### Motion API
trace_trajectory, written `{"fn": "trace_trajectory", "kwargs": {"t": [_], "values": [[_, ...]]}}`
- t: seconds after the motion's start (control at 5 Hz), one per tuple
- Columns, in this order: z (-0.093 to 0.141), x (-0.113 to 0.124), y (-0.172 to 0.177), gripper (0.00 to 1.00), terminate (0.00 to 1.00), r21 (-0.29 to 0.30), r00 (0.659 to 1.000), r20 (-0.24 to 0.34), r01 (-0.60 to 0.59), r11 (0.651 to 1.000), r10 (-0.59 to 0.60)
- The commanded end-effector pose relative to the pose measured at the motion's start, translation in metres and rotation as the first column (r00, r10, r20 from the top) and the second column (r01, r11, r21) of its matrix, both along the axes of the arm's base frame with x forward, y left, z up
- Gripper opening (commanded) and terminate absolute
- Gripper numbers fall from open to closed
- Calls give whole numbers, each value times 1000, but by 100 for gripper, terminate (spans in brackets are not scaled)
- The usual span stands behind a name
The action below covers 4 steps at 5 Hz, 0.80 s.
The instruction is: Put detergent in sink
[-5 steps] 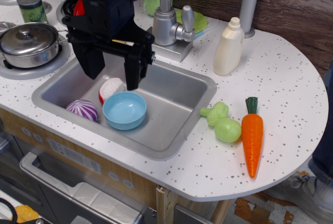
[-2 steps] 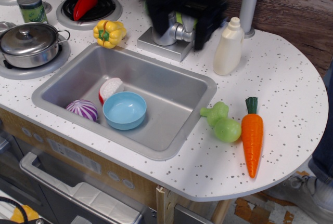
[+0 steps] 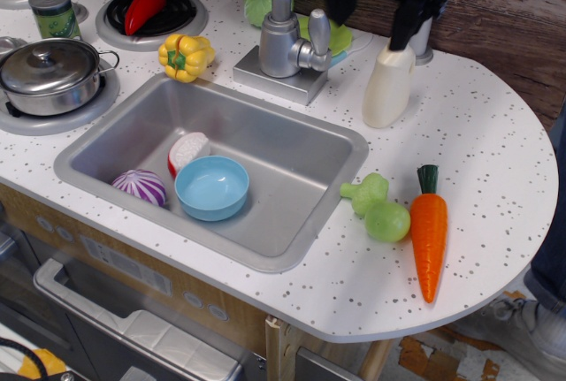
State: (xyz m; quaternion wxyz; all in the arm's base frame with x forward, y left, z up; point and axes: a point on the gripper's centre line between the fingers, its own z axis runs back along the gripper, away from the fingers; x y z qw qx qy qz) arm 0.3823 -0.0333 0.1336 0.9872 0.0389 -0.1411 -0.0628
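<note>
- Speckled counter [image 3: 478, 160] carries everything; my gripper [image 3: 371, 5] hangs at the top edge with its fingers spread, one over the detergent's cap.
- Detergent [image 3: 386, 89] stands upright right of the faucet [image 3: 285, 32], outside the sink [image 3: 292, 147], ungrasped.
- Sink already holds a bowl [image 3: 211, 187] and two toy foods.
- I judge nothing done yet: grasp, lift and drop all remain.
- Gripper's upper part is cut off; the cap is hidden.

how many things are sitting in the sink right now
3: a blue bowl at the middle, a purple onion left of it, a red-white piece behind the bowl. More could hide underneath.
</note>
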Motion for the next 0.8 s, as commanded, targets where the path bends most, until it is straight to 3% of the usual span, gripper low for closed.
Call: {"fn": "trace_trajectory", "kwargs": {"t": [0.0,0.4,0.6], "values": [[1,40,4,100,0,3,992,75,104,995,-104],[-10,63,4,100,0,25,977,125,172,985,-174],[-21,65,-4,100,0,-33,975,155,169,985,-163]]}}
